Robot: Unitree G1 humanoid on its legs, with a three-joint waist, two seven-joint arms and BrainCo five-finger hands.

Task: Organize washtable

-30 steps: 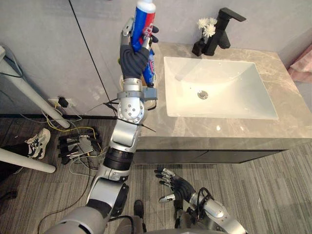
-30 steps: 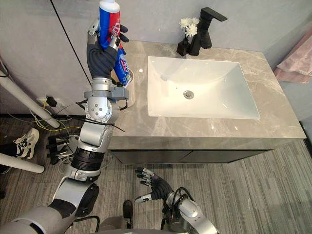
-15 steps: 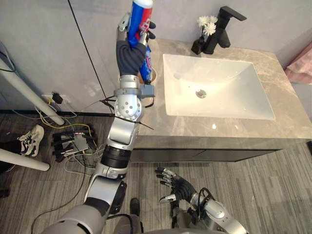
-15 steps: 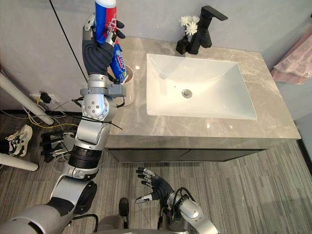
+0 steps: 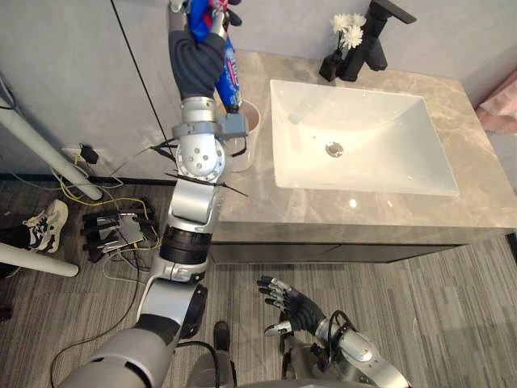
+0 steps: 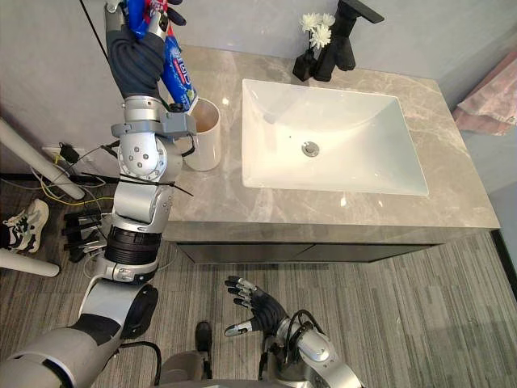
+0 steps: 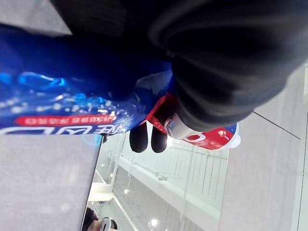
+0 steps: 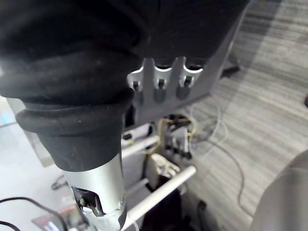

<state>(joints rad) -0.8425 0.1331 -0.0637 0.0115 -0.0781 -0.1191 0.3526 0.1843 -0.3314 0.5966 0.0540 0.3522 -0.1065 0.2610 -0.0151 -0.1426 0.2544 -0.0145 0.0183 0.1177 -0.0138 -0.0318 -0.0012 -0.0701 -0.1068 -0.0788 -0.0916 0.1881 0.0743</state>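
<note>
Counter: a grey marble washstand top (image 5: 363,212) set against a grey wall, with a white rectangular sink (image 5: 380,166) sunk into it.
Behind the sink: a black tap (image 5: 376,32) stands at the back edge; just beside it is a small black vase (image 5: 329,69) of white flowers (image 5: 346,28).
Cup: a white cup (image 5: 249,139) stands upright on the counter, left of the sink and near the counter's left edge.
Floor: grey striped flooring, with power strips (image 5: 113,233) and a shoe (image 5: 36,223) lying to the left of the washstand and white poles (image 5: 40,149) slanting past them.
Right edge: a pink cloth (image 5: 501,105) shows beside the counter.
Left hand: the left hand (image 5: 198,50) is raised high over the counter's left end, its arm standing nearly upright in front of the cup.
Toothpaste tube: the blue, red and white toothpaste tube (image 5: 229,71) is clamped in the left hand, slanting downward; dark fingertips (image 7: 139,139) curl across its printed face.
Tube and cup: the tube's lower end reaches the cup's rim; whether it is inside cannot be told.
Right hand: the right hand (image 5: 291,304) hangs low in front of the washstand, over the floor, fingers spread apart and holding nothing.
</note>
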